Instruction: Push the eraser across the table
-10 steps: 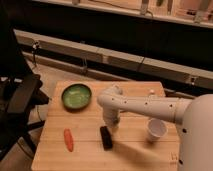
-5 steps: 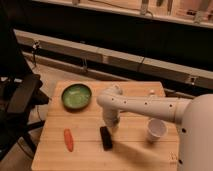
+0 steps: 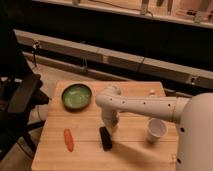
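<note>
in the camera view the claw (image 3: 111, 125) hangs low at the far end of the black eraser (image 3: 105, 138), and whether it is clenched or released cannot be told. the eraser lies on the counter (image 3: 125, 159), between an orange carrot-like piece (image 3: 68, 139) and a white cup (image 3: 156, 130).

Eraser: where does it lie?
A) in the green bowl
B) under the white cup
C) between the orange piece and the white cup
C: the eraser lies flat on the table between the orange piece and the white cup, with the gripper at its far end.
</note>
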Robot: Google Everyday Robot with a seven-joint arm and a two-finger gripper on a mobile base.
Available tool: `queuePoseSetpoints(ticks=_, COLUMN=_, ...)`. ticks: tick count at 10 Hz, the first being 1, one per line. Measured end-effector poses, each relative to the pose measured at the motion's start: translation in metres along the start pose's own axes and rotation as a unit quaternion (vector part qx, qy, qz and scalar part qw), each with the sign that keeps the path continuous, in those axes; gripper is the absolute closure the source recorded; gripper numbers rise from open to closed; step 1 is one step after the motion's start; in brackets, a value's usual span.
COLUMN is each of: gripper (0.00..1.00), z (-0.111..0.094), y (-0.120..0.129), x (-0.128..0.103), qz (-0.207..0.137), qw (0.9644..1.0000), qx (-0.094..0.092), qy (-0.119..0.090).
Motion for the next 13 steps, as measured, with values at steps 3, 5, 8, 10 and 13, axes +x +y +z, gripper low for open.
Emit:
queuePoseSetpoints(ticks=3, gripper=1.0, z=-0.001, y=-0.002, x=-0.012, qz=-0.021, qw=0.9998, qx=0.006, qy=0.0)
queuePoseSetpoints(ticks=5, gripper=1.0, z=0.0, y=-0.006, x=-0.02, qz=-0.034, qw=0.9994, qx=0.01, qy=-0.002)
queuePoseSetpoints(ticks=8, gripper=1.0, z=0.005, y=-0.011, x=-0.029, qz=-0.049, qw=0.9987, qx=0.014, qy=-0.008)
queuePoseSetpoints(ticks=10, gripper=1.0, z=0.006, y=-0.013, x=-0.033, qz=-0.053, qw=0.9984, qx=0.016, qy=-0.01)
queuePoseSetpoints(ticks=13, gripper=1.0, z=0.007, y=-0.013, x=-0.038, qz=-0.059, qw=0.998, qx=0.016, qy=-0.012)
